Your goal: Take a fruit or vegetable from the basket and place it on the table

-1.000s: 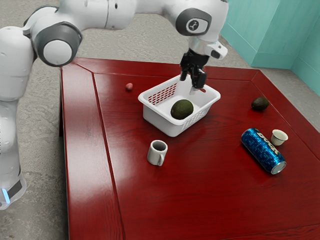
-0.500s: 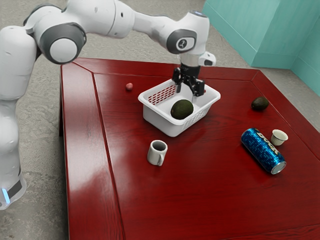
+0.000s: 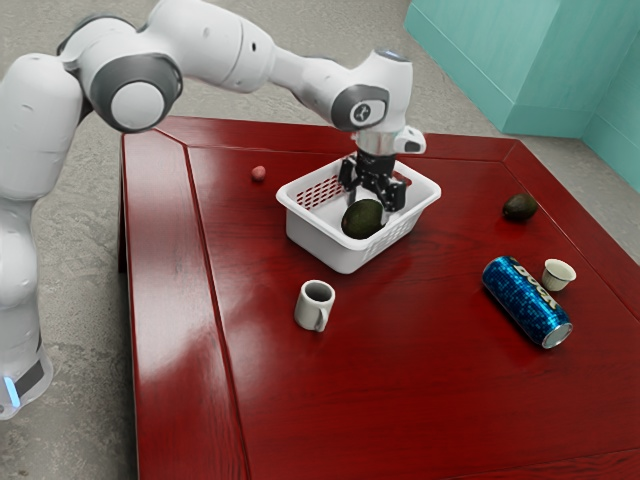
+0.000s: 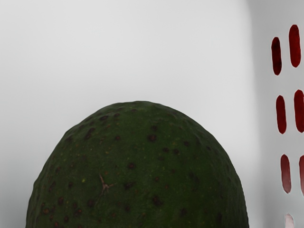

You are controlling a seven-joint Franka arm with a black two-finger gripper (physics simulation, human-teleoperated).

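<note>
A white mug (image 3: 311,308) stands upright, well apart from a blue can (image 3: 527,302), which is lying on its side. Just beside the can is a small pale cup (image 3: 559,276) — upright also. There are two dark round fruits, one in the basket, and — well apart from the other — a small reddish object (image 3: 258,173).

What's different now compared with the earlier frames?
The gripper has come down and toward the exterior view's left, to the avocado in the basket. It is open; nothing has been lifted or let go. The avocado, basket, mug, can and cup stayed put.
</note>
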